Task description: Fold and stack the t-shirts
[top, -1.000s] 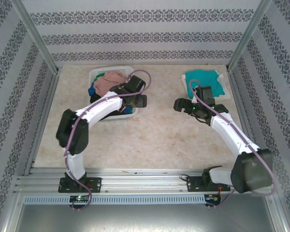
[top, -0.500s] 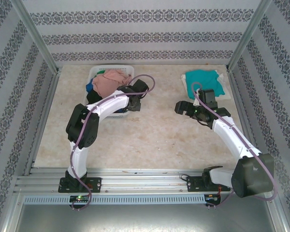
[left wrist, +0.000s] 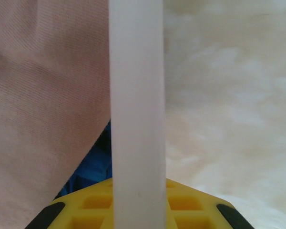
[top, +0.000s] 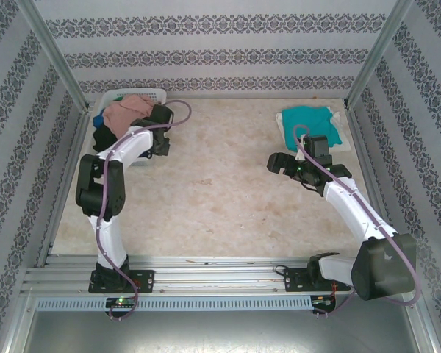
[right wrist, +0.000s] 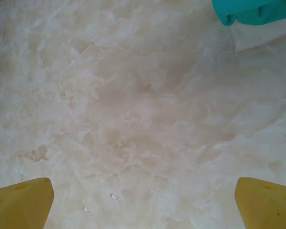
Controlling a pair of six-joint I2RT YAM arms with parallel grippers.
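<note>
Tabletop (top: pixel 228 198): L hand (top: pixel 160 116) dragged basket (top: pixel 136 93) to far-left corner.

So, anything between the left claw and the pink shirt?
Yes. The basket wall is clamped in the left claw; the pink shirt lies just past it, atop the pile inside.
</note>
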